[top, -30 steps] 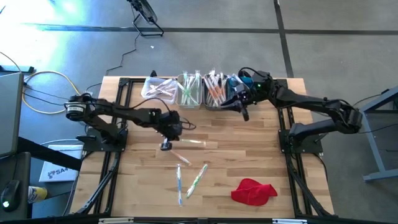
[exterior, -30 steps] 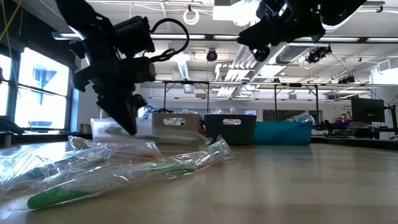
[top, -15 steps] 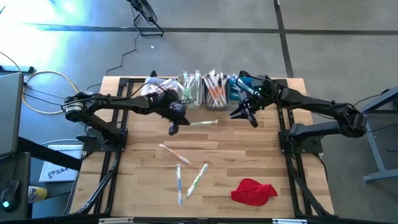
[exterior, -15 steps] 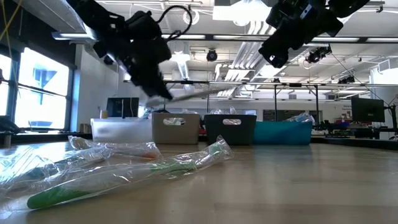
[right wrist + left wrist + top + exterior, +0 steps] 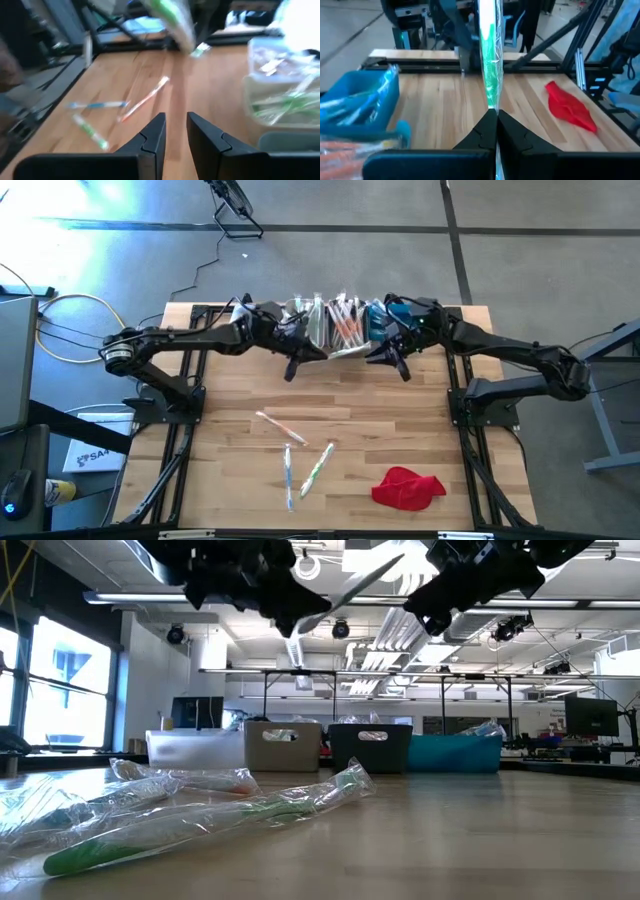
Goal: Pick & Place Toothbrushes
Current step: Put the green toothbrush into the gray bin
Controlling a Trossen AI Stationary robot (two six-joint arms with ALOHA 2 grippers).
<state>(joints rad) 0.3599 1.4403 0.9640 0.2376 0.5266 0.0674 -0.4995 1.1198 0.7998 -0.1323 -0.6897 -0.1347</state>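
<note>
Bright overhead room light. Glare whitens the floor (image 5: 90, 220) at the high view's upper left and the ceiling lamps (image 5: 400, 565) in the low view. The right wrist view is motion-blurred throughout.

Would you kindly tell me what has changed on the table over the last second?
The left gripper, shut on a green toothbrush, lifted it off the table and carried it back to the row of bins. The right gripper shifted only slightly beside the bins. Three toothbrushes and the red cloth stayed put.
</note>
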